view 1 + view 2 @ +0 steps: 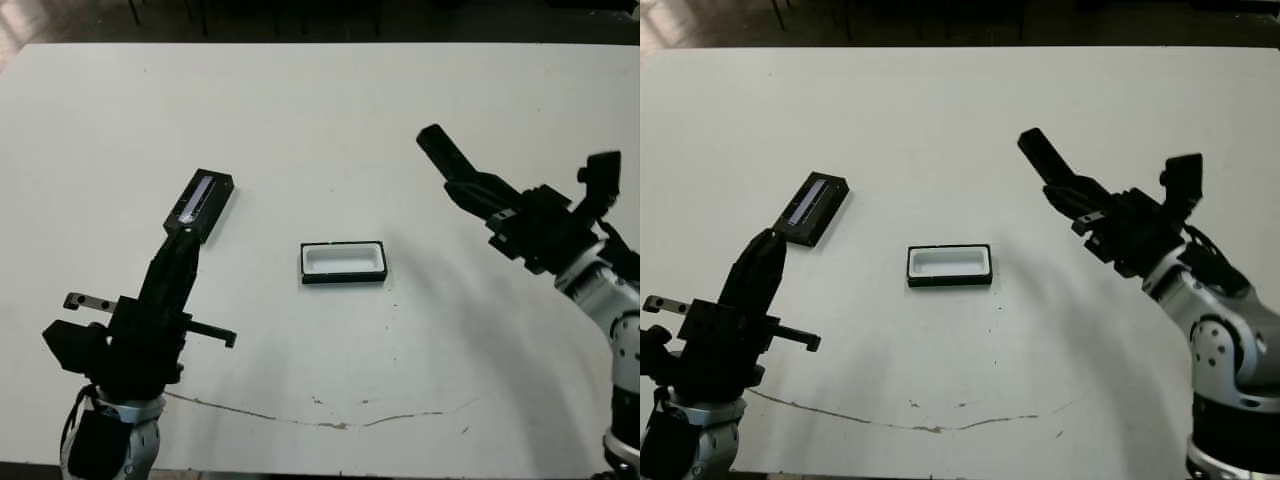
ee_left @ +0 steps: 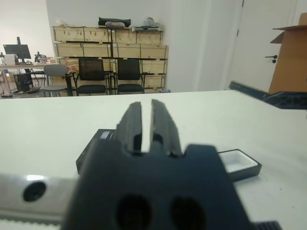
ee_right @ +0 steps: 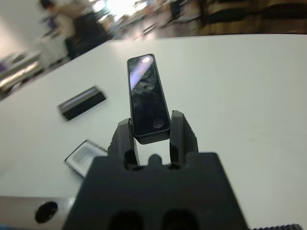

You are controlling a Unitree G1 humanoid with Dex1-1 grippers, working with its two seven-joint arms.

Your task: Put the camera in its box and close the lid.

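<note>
The right gripper (image 3: pixel 149 136) pinches the camera (image 3: pixel 147 98) at one end between its jaws and holds it raised above the white surface (image 1: pixel 320 120), well to the right of the box (image 1: pixel 343 262). The box lies open near the middle with its white lining showing and nothing in it, bare surface all around it. The lid (image 1: pixel 199 205) rests flat to the box's left, silvery strip up, just beyond the left gripper (image 2: pixel 146 122), whose jaws are pressed nearly together and hold nothing.
</note>
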